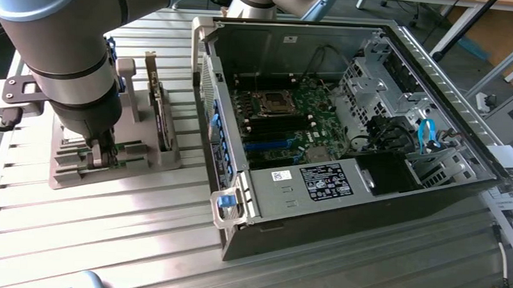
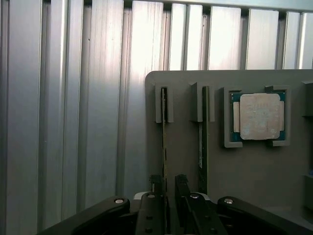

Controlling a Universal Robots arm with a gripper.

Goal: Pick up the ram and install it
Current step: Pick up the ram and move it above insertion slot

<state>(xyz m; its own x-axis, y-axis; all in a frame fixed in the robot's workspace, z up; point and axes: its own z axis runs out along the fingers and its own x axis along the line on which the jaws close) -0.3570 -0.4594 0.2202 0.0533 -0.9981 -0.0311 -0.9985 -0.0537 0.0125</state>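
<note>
**End effector (image 2: 168,182) astride the ram (image 2: 164,142)**

The end effector's fingers stand apart, one on each side of the ram, which stands on edge in a slot of the grey holder (image 2: 244,171). The wrist view adds a second stick (image 2: 203,142) and a processor (image 2: 258,116) beside it. The exterior view adds the open computer (image 1: 268,51) on the desk (image 1: 108,228).

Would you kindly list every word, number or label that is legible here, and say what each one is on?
No text here can be read.
Black label on the computer case: print too small.
Lower white sticker beside it: too small.
Upper white sticker on the case's inner wall: too small.
Processor chip in the grey holder: markings blurred.
</note>
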